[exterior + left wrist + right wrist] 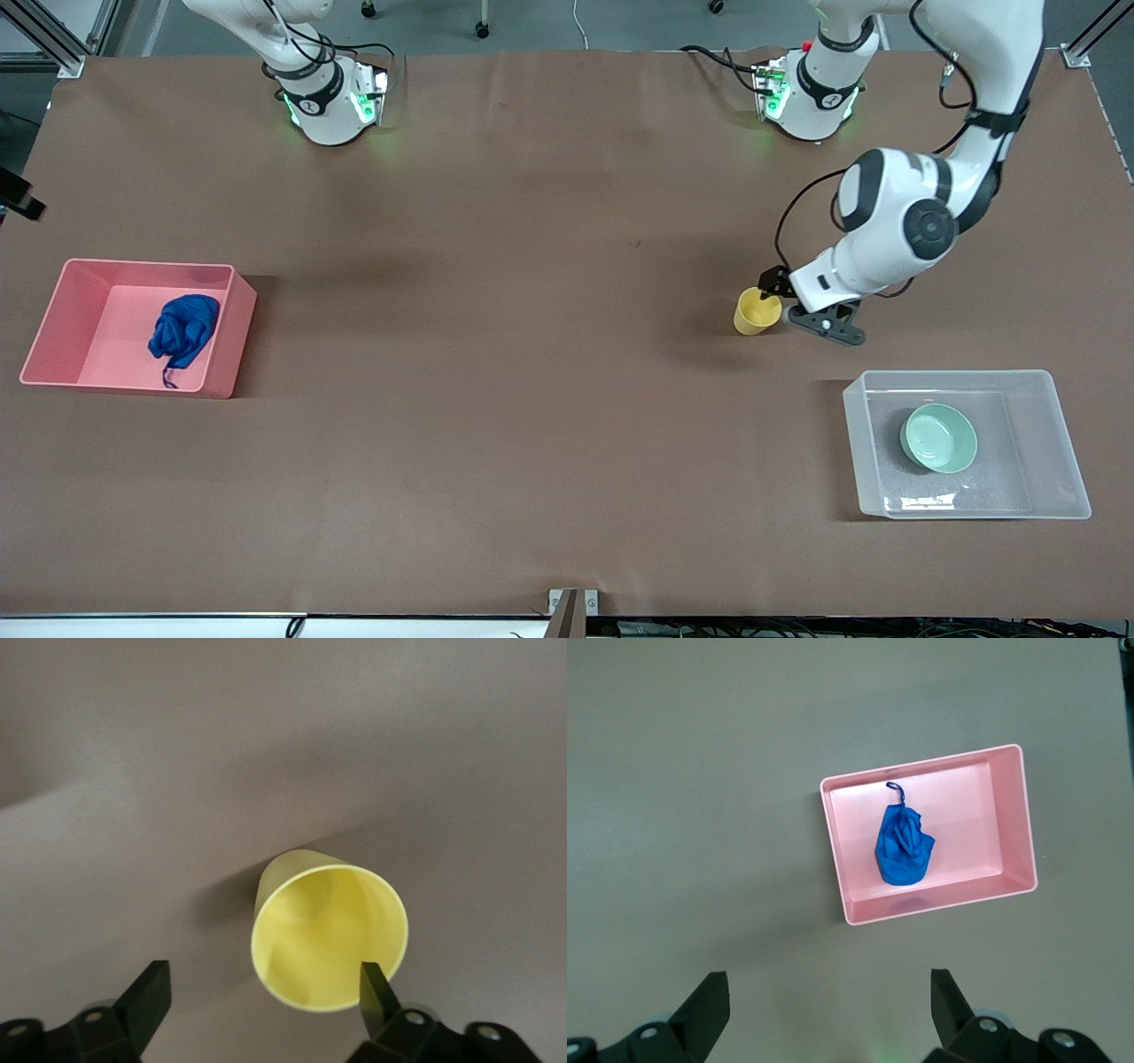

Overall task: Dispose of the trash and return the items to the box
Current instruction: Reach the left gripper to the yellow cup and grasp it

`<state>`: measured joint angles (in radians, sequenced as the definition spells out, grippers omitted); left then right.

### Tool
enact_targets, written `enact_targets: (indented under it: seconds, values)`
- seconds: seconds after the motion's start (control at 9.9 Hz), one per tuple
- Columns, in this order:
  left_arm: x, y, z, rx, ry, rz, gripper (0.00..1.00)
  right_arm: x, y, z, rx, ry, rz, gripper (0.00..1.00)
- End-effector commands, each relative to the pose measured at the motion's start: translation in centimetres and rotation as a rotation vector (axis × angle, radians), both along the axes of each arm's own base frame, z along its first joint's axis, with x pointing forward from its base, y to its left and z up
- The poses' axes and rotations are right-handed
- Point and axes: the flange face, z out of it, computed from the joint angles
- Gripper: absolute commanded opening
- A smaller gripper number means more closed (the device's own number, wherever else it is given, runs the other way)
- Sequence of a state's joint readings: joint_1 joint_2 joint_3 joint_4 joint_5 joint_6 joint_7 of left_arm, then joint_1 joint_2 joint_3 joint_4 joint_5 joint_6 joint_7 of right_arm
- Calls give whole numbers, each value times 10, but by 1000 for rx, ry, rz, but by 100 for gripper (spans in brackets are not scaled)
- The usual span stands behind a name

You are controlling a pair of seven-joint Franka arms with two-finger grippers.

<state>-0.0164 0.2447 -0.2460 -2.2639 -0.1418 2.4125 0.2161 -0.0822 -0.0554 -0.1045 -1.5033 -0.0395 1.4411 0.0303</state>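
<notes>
The yellow cup (757, 310) stands upright on the table, farther from the front camera than the clear box (1059, 399). My left gripper (773, 287) is open and low at the cup. In the left wrist view the cup (328, 935) sits toward one finger, whose tip overlaps the rim, and the left gripper (263, 979) holds nothing. The mint-green bowl (939, 437) lies in the box. The blue trash wad (183, 328) lies in the pink bin (62, 310). My right gripper (828, 979) is open and empty, high above the table, and its view shows the wad (904, 846) in the bin (1014, 815).
The pink bin stands at the right arm's end of the table and the clear box at the left arm's end, nearer the front camera. The right arm's hand is mostly out of the front view. Brown tabletop lies between the two containers.
</notes>
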Motion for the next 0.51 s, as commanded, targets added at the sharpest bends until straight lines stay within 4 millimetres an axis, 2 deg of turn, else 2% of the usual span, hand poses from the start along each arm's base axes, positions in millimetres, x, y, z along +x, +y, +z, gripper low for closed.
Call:
enact_targets:
  seconds: [0.0,0.1,0.2,0.4]
  values:
    - [-5,-3,-39,15,35,-22,32,4,4,-5,9,30,13,100]
    - [-5,-5,-45,14,44,-23,6,5,6,-3,12,27,21,100]
    - [-3,-5,-45,12,40,-24,0,4,7,-4,13,34,22,100]
    - [-1,-3,-32,11,24,-25,0,6,14,-5,14,34,34,100]
